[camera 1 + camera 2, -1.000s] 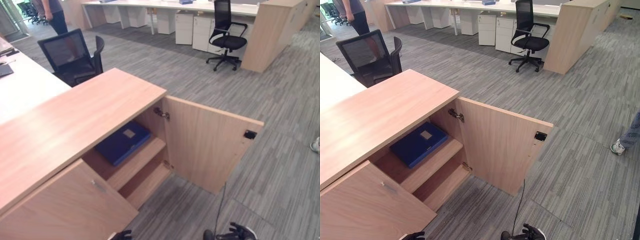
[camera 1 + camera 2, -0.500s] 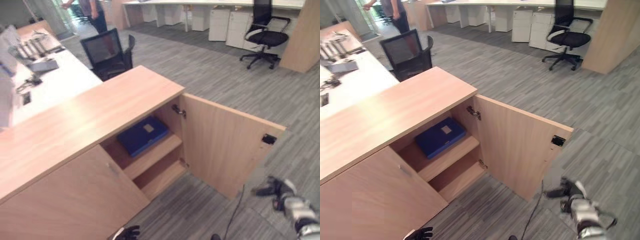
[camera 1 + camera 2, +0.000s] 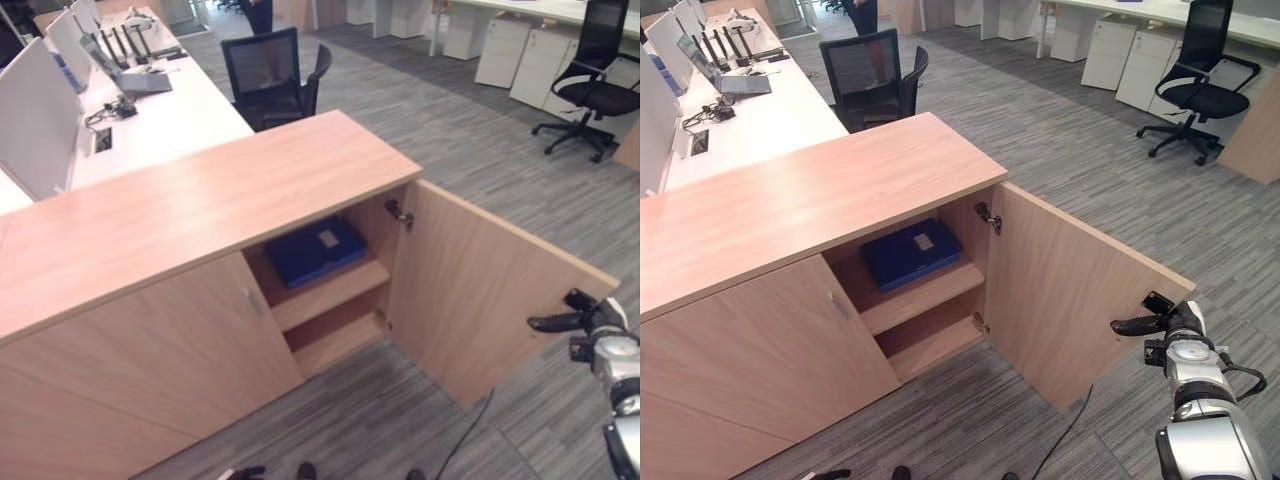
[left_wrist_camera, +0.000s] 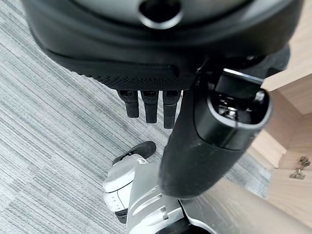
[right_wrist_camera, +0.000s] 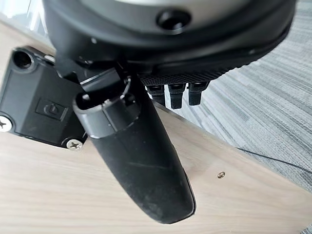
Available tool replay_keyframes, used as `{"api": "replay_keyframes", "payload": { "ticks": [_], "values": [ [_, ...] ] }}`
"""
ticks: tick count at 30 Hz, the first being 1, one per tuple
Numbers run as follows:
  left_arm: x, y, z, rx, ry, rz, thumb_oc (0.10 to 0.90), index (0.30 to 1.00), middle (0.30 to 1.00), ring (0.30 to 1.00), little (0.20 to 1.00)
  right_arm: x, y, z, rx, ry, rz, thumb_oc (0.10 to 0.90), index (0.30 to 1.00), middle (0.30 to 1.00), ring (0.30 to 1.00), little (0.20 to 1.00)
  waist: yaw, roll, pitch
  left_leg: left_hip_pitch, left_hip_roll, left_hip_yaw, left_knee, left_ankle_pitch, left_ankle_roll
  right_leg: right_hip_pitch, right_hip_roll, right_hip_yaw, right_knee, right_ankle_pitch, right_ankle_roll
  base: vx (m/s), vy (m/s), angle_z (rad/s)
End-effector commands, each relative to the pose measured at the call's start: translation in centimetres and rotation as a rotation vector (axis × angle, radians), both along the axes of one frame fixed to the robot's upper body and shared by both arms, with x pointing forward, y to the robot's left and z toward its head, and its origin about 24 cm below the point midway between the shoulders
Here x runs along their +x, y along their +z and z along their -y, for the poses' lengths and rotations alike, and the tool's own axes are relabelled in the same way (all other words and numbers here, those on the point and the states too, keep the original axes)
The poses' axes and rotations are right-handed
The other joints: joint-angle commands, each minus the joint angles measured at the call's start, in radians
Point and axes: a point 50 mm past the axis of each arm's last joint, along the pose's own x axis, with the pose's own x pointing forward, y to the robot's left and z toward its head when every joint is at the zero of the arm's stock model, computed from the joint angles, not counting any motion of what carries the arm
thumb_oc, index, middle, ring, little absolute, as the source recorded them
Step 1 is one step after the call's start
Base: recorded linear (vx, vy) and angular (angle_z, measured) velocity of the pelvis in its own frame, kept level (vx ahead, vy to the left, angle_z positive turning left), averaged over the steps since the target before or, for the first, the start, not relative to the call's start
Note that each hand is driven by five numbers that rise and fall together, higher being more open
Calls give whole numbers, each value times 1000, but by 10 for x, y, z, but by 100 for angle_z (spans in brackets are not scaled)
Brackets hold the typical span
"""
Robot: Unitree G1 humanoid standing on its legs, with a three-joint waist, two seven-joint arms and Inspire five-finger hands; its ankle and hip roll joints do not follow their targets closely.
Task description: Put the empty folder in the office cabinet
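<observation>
— One folder (image 3: 910, 252), blue, is lying flat on the upper shelf (image 3: 925, 295) inside the cabinet (image 3: 820, 200), tucked under the top and to the left of the hinge (image 3: 987, 214). Neither hand is holding it.

— How is it going to handle, do you think?

— Judging by the look, it is a stiff, box-like file with smooth covers, and light if it is empty as the task says. It is likely slippery on the faces, so I would be taking it by an edge, thumb on top and fingers beneath, rather than pressing on the flat. It is already sitting where the task wants it, though.

— Moving right, what is the door doing?

— Standing wide open. The door (image 3: 1070, 300) is swung out over the carpet, with its black catch (image 3: 1157, 302) at the free edge.

— And the hands?

— Left hand (image 4: 151, 105) is hanging low over the carpet, fingers straight and relaxed, holding nothing. Right hand (image 3: 1160, 322) is reaching at the door's free edge, just beside the catch, fingers (image 5: 178, 95) extended and thumb (image 5: 136, 161) lying against the inner face of the wood. It looks to be pushing, not clasping.

— So closing the door is the step in hand?

— That is my reading.
</observation>
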Motion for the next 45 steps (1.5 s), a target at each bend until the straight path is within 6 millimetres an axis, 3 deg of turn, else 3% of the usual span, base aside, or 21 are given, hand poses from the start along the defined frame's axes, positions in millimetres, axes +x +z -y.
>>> {"api": "replay_keyframes", "payload": {
  "ticks": [1,8,10,14,17,18,19,20,22,23,24,29,31,32,33,34,36,37,39,41,45],
  "values": [
    [26,5,4,-6,-82,71,800,900,900,900,900,63,66,-45,-40,223,311,800,900,900,900,900,39,-45,-34,0,43,-61,17,-10,-64,84,-19,-25,46,-191,94,0,0,0],
    [29,4,7,1,-43,87,800,900,900,900,900,69,33,-123,86,462,341,800,900,900,900,900,41,-50,-32,-1,34,-76,14,-20,-57,76,-24,-22,60,-192,94,-13,19,-8],
    [31,4,8,6,-17,98,800,900,900,900,900,52,17,-156,128,606,345,800,900,900,900,900,33,-51,-28,-5,32,-84,13,-23,-55,73,-27,-27,67,-195,93,-12,13,-3],
    [32,3,12,7,9,110,800,900,900,900,900,18,-16,-197,322,711,333,800,900,900,900,900,44,-52,-22,-17,24,-105,11,-21,-57,73,-31,-47,65,-193,95,-15,14,11],
    [40,6,12,18,5,139,800,900,900,900,900,2,-23,-218,380,786,332,800,900,900,900,900,61,-57,3,-84,22,-121,19,11,-77,58,-48,-95,58,-189,101,-125,25,31],
    [42,7,12,22,2,149,800,900,900,900,900,-3,-28,-224,409,793,322,800,900,900,900,900,67,-62,13,-116,22,-107,37,19,-77,55,-58,-114,56,-185,103,-220,106,70],
    [46,7,16,21,-15,161,800,900,900,900,900,-6,-31,-238,441,830,313,800,900,900,900,900,55,-74,23,-157,44,4,98,13,-69,45,-88,-170,56,-175,111,-151,109,74],
    [46,7,16,21,-15,162,800,900,900,900,900,-6,-30,-238,441,831,314,800,900,900,900,900,55,-75,21,-163,42,4,99,15,-67,41,-90,-170,56,-171,111,-134,146,99],
    [48,7,20,20,-57,161,800,900,900,900,900,-6,-27,-254,434,913,306,800,900,900,900,900,32,-78,17,-127,104,191,98,17,-67,38,-116,-222,62,-159,121,-69,181,119],
    [47,7,21,18,-83,156,800,900,900,900,900,-6,-26,-261,433,947,301,800,900,900,900,900,25,-74,9,-104,121,256,90,17,-69,38,-123,-240,65,-155,125,49,208,117],
    [43,6,21,22,-100,144,800,900,900,900,900,-7,-25,-266,436,975,299,800,900,900,900,900,22,-70,-1,-82,122,265,73,5,-81,51,-122,-229,63,-170,133,125,199,78],
    [31,5,12,63,-161,111,800,900,900,900,900,-4,-8,-311,436,1178,311,800,900,900,900,900,88,-66,-23,-59,45,209,22,-26,-42,87,-169,-261,113,-170,152,112,224,74],
    [46,12,9,73,-212,164,800,900,900,900,900,3,13,-337,434,1265,376,800,900,900,900,900,139,-78,-25,-75,-9,165,7,-46,-7,98,-210,-304,167,-165,173,72,230,63],
    [47,13,8,75,-212,165,800,900,900,900,900,4,13,-338,435,1265,380,800,900,900,900,900,134,-83,-24,-77,-14,160,7,-47,-4,98,-216,-308,173,-167,177,94,265,69],
    [63,21,6,80,-239,228,800,900,900,900,900,7,25,-353,431,1315,411,800,900,900,900,900,174,-87,-23,-88,-50,131,5,-62,18,91,-251,-331,245,-144,191,57,150,63],
    [63,22,5,82,-238,229,800,900,900,900,900,8,26,-353,432,1315,415,800,900,900,900,900,171,-91,-21,-90,-55,129,5,-63,22,89,-258,-333,252,-146,195,86,201,77],
    [81,34,0,91,-236,303,800,900,900,900,900,13,48,-379,434,1385,476,800,900,900,900,900,214,-85,-11,-106,-108,100,3,-62,63,41,-335,-361,412,-26,220,88,279,78],
    [88,37,-3,101,-233,325,800,900,900,900,900,14,55,-386,438,1406,498,800,900,900,900,900,222,-79,-7,-109,-119,81,4,-61,70,11,-342,-326,470,-5,229,120,319,97],
    [98,44,-13,128,-216,344,800,900,900,900,900,13,58,-380,471,1386,524,800,900,900,900,900,217,-59,-1,-109,-139,-30,-3,-55,77,-51,-199,-101,460,-128,205,178,132,127],
    [108,43,-22,163,-154,328,800,900,900,900,900,10,40,-375,494,1357,457,800,900,900,900,900,177,-55,0,-98,-144,-90,-4,-61,68,-58,-130,-15,361,-201,172,194,-27,174],
    [89,32,-30,192,-84,243,800,900,900,900,900,7,3,-351,461,1281,312,800,900,900,900,900,112,-65,1,-68,-165,-146,-11,-81,64,-110,-63,133,224,-180,157,166,-29,36]
  ]
}}
